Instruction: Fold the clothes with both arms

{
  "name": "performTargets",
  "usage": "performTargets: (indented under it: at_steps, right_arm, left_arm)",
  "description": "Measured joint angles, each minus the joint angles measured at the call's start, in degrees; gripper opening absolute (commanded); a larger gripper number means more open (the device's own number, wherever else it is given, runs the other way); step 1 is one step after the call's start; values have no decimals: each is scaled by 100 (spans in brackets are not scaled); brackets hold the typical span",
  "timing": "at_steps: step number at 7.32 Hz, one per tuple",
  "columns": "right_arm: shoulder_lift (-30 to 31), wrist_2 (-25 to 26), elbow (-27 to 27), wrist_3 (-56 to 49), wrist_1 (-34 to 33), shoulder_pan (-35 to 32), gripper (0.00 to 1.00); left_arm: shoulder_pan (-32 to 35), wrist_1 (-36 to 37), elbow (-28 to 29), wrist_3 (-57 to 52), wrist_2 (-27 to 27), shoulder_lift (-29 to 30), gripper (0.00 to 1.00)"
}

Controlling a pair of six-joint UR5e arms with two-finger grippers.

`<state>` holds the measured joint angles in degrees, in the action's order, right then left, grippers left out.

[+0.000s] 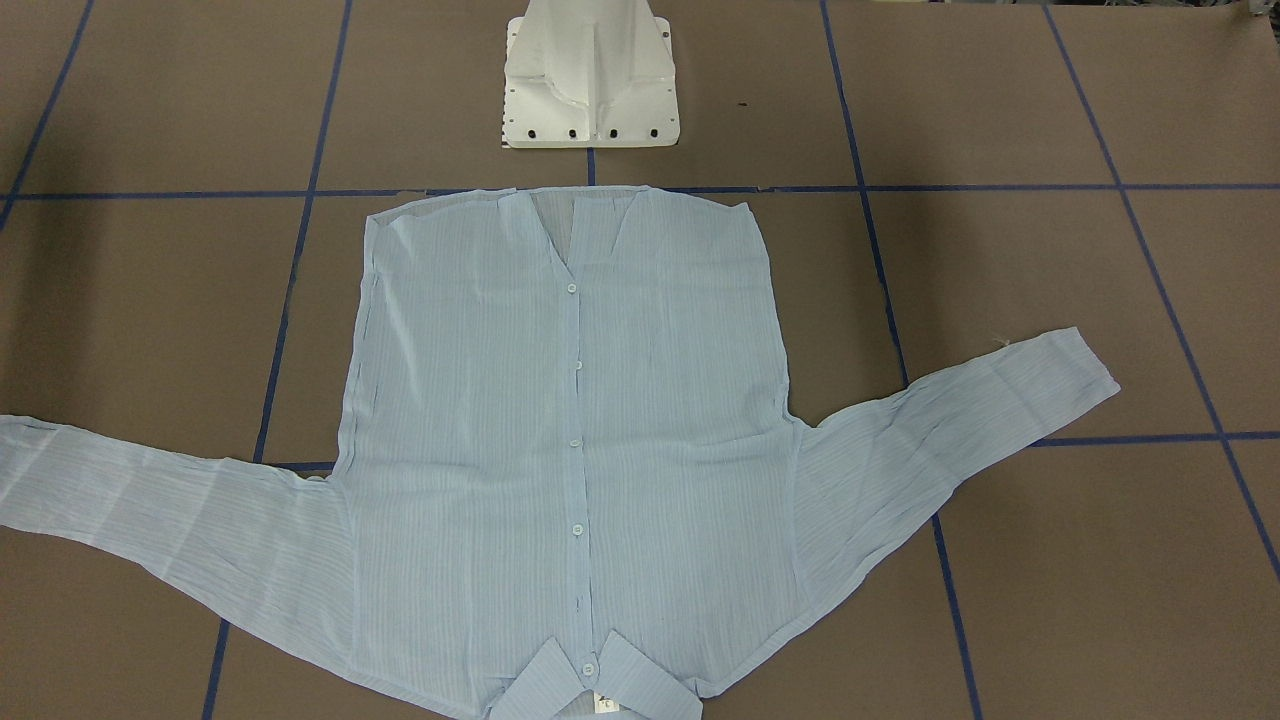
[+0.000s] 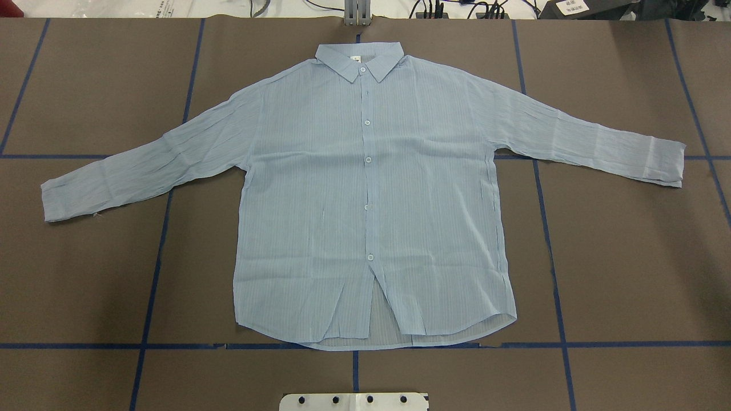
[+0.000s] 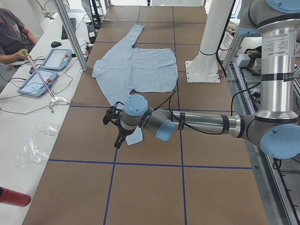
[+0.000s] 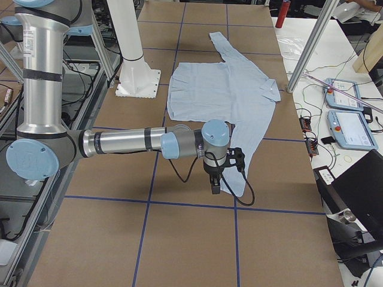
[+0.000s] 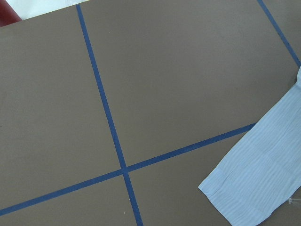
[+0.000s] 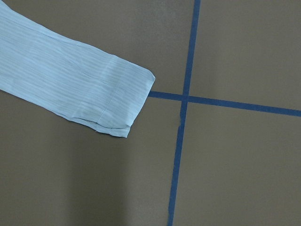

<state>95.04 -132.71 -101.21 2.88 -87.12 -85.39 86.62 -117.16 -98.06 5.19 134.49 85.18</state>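
The pale blue striped shirt [image 2: 365,200] lies flat and buttoned, front up, on the brown table. Its collar [image 2: 360,60] points away from the robot and both sleeves are spread out to the sides. My left gripper [image 3: 117,139] hangs above the table beside the cuff of the near sleeve [image 5: 254,188]. My right gripper [image 4: 214,185] hangs over the other sleeve's cuff [image 6: 117,103]. Both grippers show only in the side views, so I cannot tell whether they are open or shut. Neither arm appears in the overhead or front-facing views.
The white pedestal base [image 1: 590,80] stands just behind the shirt's hem. Blue tape lines [image 2: 154,274] grid the table. A white bench along the far side holds tablets [image 3: 56,58] and cables, with a person [image 3: 11,37] seated there. A red bottle [image 3: 14,197] lies on it.
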Motion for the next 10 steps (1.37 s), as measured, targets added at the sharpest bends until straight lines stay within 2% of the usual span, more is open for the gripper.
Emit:
performTargets:
  at_steps: [3, 7, 10]
  right_arm:
    - [73, -283, 24, 0, 2, -7, 100]
    - [86, -291, 228, -2, 114, -1, 100]
    - [-38, -521, 762, 9, 824, 148, 100]
  left_arm:
    - [-7, -181, 25, -6, -13, -66, 100]
    - [-8, -221, 40, 0, -1, -98, 100]
    - [-13, -237, 44, 2, -8, -176, 100]
